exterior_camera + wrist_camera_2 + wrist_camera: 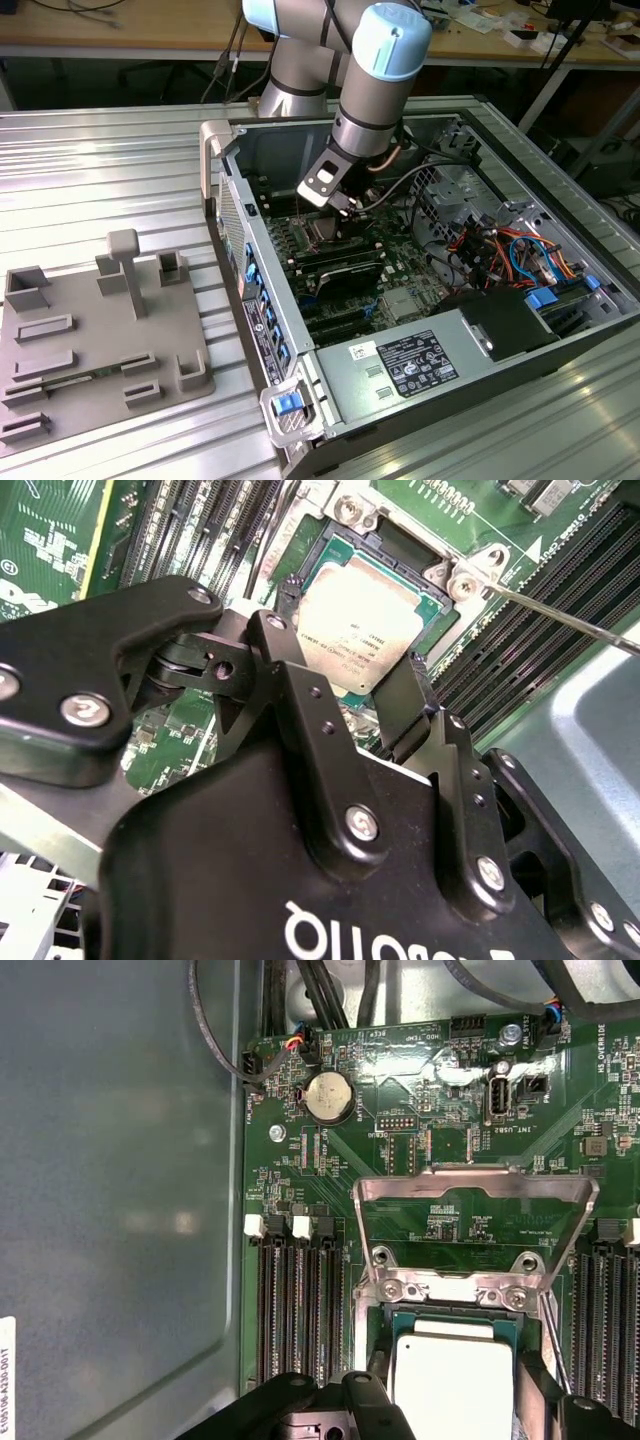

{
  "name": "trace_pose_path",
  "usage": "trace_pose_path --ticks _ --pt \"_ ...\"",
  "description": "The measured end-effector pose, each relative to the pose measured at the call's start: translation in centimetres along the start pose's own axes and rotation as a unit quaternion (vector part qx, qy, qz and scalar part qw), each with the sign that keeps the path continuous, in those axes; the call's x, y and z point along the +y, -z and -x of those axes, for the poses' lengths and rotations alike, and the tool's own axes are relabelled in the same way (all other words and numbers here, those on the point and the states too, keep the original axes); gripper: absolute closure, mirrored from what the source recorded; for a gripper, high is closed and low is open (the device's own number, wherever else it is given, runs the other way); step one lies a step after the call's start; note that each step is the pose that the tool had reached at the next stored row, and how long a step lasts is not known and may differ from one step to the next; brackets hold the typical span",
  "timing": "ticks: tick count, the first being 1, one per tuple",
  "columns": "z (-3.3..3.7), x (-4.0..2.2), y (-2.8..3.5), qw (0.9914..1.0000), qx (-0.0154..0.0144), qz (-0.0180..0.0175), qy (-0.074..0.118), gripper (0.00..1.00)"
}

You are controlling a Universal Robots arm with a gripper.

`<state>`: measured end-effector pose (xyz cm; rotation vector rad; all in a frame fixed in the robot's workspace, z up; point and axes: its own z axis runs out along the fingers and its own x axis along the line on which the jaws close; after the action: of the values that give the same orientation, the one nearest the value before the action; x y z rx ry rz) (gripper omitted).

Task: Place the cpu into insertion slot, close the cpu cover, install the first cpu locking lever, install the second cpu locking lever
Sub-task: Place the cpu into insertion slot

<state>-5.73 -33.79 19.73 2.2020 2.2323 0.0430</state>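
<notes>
The gripper (pixel 348 675) is holding the cpu (pixel 365 620) in clenched jaws at the slot (pixel 395 542), cover (pixel 470 1182) standing open; I'm judging it needs keeping level and square.

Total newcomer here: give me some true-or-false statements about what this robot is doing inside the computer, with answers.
1. The small square silver-topped chip lies outside the grey computer case. False: it is at the square socket on the green circuit board.
2. The silvery metal cover frame is swung open. True.
3. The black claw is right at the chip. True.
4. The cover frame hides the chip. False: the chip is uncovered.
</notes>
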Motion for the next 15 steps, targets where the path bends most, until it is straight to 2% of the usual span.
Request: trace_pose_path --ticks 15 --pt "0.01 0.24 -0.05 1.00000 0.0000 0.0001 0.000 0.45"
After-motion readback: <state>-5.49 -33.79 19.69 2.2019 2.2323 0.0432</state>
